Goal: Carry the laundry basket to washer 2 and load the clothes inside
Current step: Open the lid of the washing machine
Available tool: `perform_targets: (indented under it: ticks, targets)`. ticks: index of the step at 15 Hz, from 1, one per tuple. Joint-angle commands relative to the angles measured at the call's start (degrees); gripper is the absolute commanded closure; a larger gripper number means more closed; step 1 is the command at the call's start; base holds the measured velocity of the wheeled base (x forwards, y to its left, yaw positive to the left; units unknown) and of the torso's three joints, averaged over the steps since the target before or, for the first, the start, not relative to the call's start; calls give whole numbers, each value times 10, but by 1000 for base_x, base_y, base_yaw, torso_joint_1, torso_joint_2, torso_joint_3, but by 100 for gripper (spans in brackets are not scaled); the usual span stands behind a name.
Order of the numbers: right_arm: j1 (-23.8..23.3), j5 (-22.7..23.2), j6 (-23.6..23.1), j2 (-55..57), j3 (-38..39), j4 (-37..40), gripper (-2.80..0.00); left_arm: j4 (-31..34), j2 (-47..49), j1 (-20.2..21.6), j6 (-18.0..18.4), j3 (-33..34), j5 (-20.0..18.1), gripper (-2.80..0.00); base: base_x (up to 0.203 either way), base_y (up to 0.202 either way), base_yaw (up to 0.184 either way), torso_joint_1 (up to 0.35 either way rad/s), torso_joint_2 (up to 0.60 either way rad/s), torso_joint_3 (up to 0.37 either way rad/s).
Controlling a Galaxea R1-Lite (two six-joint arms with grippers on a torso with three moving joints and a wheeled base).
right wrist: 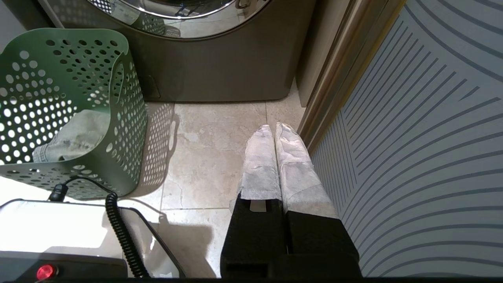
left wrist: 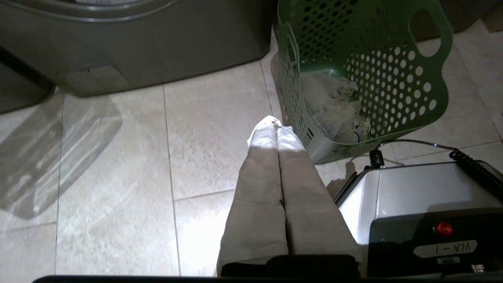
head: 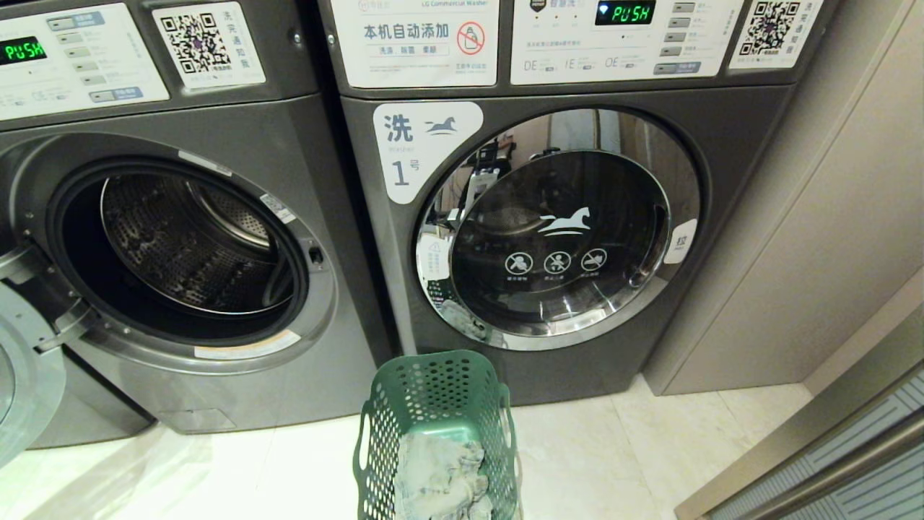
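Laundry basket (head: 437, 404): green plastic, rectangular with rounded corners, walls pierced by rows of round holes, oval cut-out handles; it stands on the floor at the lower centre of the head view, before the seam between the two machines.
Clothes (head: 442, 478): pale grey-beige denim, crumpled, with stitched hems, lying in the bottom of the basket.
Open washer (head: 180, 238): dark grey metal, at the left of the head view; its door (head: 22, 375) is swung out at the lower left edge, showing a perforated steel drum. Its number label is not visible.
Washer labelled "1" (head: 556, 231): right of centre, round chrome-rimmed glass door closed, white horse logo on the glass.
Floor (left wrist: 118, 157): glossy beige stone tiles.
Left gripper (left wrist: 277, 125): cloth-wrapped jaws pressed together, empty, pointing at the floor just beside the basket.
Right gripper (right wrist: 274, 127): jaws pressed together in white wrapping, empty, over the tiles near a striped panel (right wrist: 424, 137).
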Motion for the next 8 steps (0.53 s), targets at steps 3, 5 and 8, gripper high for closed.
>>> perform_targets:
  ticks: [3,5,8]
  targets:
    - [0,0,-1,1,0,1,0,12,-169,4,6,1,-2,0,0,0,0,0,0,0]
    - [0,0,0,1,0,1,0,8,-202,8,-10,2,4,0,0,0,0,0,0,0]
    - [0,0,0,1,0,1,0,5,-198,9,-44,3,18,0,0,0,0,0,0,0]
